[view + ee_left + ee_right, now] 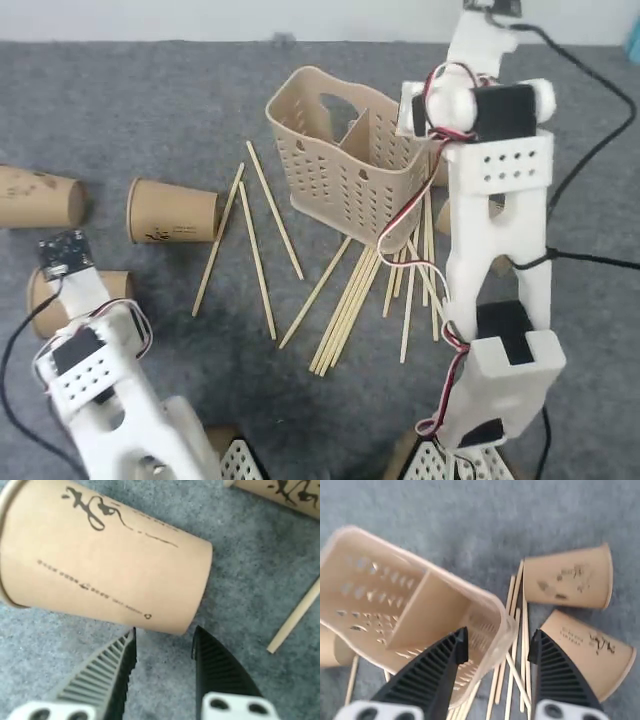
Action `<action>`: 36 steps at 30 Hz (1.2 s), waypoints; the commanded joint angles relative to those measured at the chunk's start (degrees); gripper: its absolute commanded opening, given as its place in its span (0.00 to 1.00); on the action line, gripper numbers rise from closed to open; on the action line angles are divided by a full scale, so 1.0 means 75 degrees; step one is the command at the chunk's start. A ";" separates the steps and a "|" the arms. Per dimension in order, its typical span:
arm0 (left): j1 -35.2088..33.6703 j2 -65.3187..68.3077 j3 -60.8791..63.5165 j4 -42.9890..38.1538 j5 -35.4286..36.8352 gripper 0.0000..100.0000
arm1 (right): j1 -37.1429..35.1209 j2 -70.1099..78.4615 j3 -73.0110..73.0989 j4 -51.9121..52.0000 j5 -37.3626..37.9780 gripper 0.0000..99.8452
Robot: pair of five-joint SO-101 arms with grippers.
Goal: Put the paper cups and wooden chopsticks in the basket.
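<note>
A paper cup (100, 560) lies on its side on the grey carpet, just beyond the tips of my open left gripper (162, 640), with nothing between the jaws. From above it is the cup (40, 300) partly under the left arm (90, 360). Two more cups (40, 197) (172, 210) lie at the left. The beige basket (345, 155) stands tilted near the middle. My right gripper (499, 642) hangs open above the basket's near rim (495, 610); both compartments look empty. Two cups (567, 577) (590, 650) lie beside it. Several wooden chopsticks (350, 290) are scattered on the floor around the basket.
The right arm (495, 170) stands tall at the right and hides part of the chopsticks and cups behind it. Its cables (590, 150) trail to the right. One chopstick (295, 620) lies near the left gripper's cup. Open carpet lies at the far right.
</note>
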 commanded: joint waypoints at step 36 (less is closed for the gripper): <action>-0.0059 -0.0105 -0.0100 -0.0152 0.0094 0.18 | -0.0627 0.1389 -0.1102 -0.2268 -0.0703 0.01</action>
